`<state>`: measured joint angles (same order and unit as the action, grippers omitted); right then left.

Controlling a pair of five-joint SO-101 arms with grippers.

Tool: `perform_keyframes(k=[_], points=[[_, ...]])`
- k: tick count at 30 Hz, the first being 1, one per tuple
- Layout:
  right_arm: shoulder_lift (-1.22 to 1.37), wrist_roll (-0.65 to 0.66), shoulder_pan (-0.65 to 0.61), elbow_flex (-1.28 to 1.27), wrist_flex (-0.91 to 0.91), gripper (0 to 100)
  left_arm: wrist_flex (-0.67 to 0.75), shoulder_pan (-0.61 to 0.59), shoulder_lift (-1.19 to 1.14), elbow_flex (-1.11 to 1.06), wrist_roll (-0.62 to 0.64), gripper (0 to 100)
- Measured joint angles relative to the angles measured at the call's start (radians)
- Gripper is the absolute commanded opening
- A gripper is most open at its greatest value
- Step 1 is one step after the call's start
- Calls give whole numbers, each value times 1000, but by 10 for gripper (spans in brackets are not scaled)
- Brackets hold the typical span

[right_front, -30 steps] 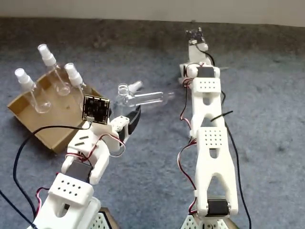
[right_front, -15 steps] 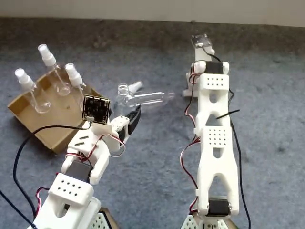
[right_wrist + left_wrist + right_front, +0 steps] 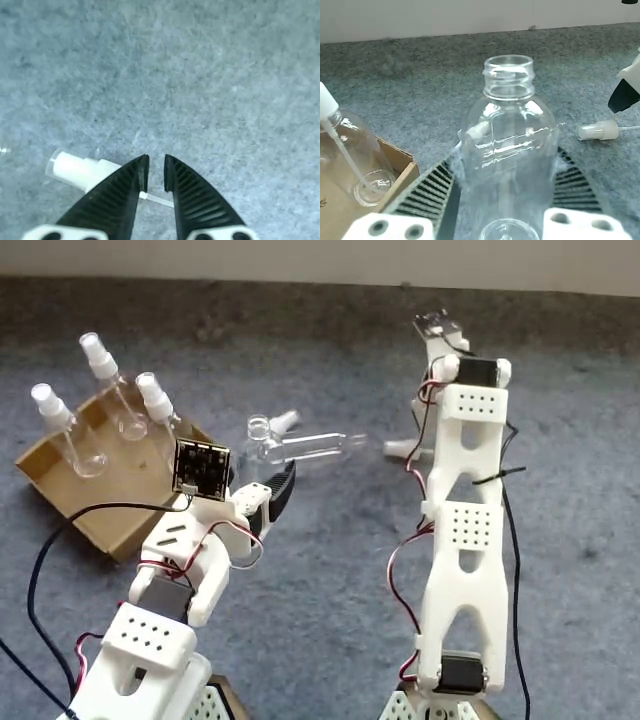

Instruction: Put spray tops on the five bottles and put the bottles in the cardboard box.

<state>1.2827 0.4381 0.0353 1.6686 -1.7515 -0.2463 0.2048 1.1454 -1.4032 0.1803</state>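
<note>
Bottles with spray tops, three in all, stand in the cardboard box at far left. Just right of it, the left claw is clamped round an upright open bottle. Another bottle lies on its side between the arms, and farther right the right claw, its gap narrow, hangs just over the thin tube of a loose spray top on the grey surface.
</note>
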Motion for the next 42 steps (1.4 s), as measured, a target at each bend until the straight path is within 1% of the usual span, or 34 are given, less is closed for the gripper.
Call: perform_keyframes(k=[6,14,21,23,26,29,33,38,42], points=[[-54,9,3,0,-2,50,0,0,0,0,0,112],[-206,9,3,-9,-2,50,6,0,0,0,0,112],[-382,-23,3,-325,-2,55,9,0,0,0,0,112],[-391,29,3,-364,-2,98,12,0,0,0,0,112],[-416,121,3,-381,-2,198,12,0,0,0,0,112],[-433,137,2,-402,-2,262,12,0,0,0,0,112],[-437,169,-6,-460,-2,275,12,0,0,0,0,112],[-437,339,-52,-485,-2,275,12,0,0,0,0,112],[-437,439,-87,-525,-2,275,12,0,0,0,0,112]])
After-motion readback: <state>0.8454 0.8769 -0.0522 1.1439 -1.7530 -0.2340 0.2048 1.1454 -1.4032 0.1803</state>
